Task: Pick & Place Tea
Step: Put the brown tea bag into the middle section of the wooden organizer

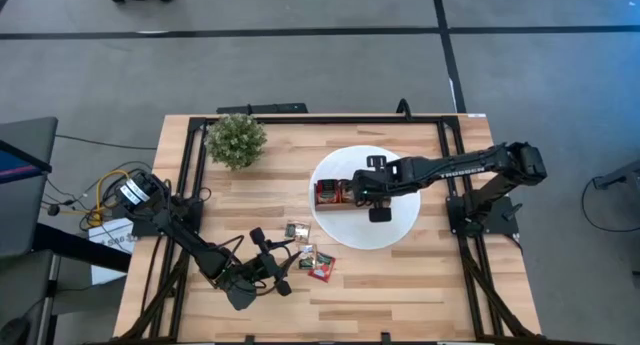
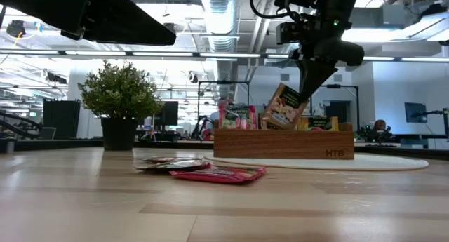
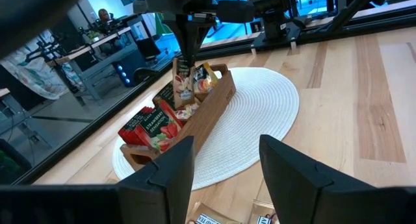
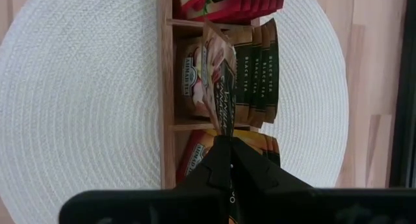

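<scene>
The brown three-compartment tray (image 1: 333, 193) stands on the round white plate (image 1: 400, 230) and holds red, dark green and orange sachets on edge. My right gripper (image 4: 226, 145) hangs over its middle compartment, shut on a pale peach tea sachet (image 2: 284, 106). Three more sachets (image 1: 309, 251) lie flat on the wood nearer the near edge, a red one (image 2: 219, 174) foremost. My left gripper (image 3: 224, 178) hovers open just left of them, touching nothing. My right gripper pinches the pale sachet by its upper edge (image 4: 224, 128) between the two fingertips, coming from above and pointing down. The sachet hangs tilted below the fingers (image 2: 306, 79); its lower end (image 2: 275, 123) dips behind the tray's wall into the middle compartment.
A small green plant in a dark pot (image 1: 236, 140) stands near the table's far left corner. Black frame rails (image 1: 190, 165) run along the left, right and far edges. Wood with three loose sachets on it lies between the plate and the near edge.
</scene>
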